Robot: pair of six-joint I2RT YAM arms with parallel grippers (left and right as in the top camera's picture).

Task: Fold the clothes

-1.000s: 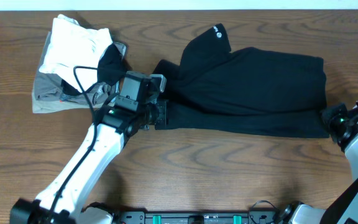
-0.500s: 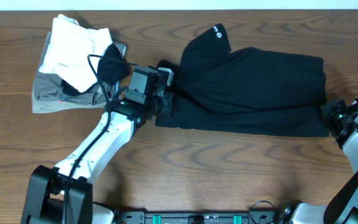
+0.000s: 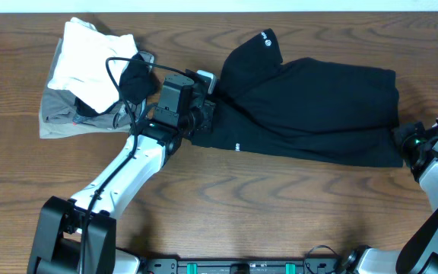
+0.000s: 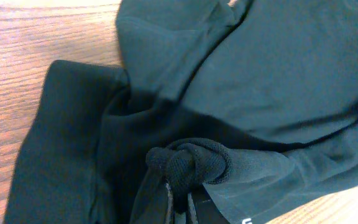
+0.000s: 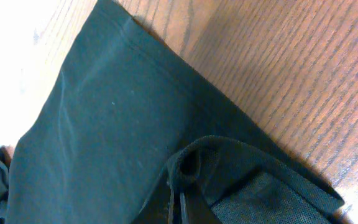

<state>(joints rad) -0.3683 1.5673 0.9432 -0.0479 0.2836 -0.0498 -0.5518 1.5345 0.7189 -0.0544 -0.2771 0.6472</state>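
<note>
The black shirt (image 3: 310,106) lies partly folded across the middle and right of the table, its white round logo (image 3: 265,35) at the top. A tiny white hem mark (image 3: 237,146) shows on its front edge. My left gripper (image 3: 201,114) is shut on a bunched fold of the shirt's left end (image 4: 191,163). My right gripper (image 3: 403,142) is shut on a fold at the shirt's right lower corner (image 5: 188,165). Black fabric shows large in both wrist views (image 4: 278,81) (image 5: 98,130).
A white folded garment (image 3: 90,57) lies on a grey folded garment (image 3: 63,118) at the far left, close to my left arm. Bare wooden table (image 3: 280,205) runs along the front. In the right wrist view, wood (image 5: 278,68) shows beside the shirt's edge.
My left gripper has moved towards the back, carrying the shirt's left end with it. The white hem mark has come into view. The right gripper stayed put.
</note>
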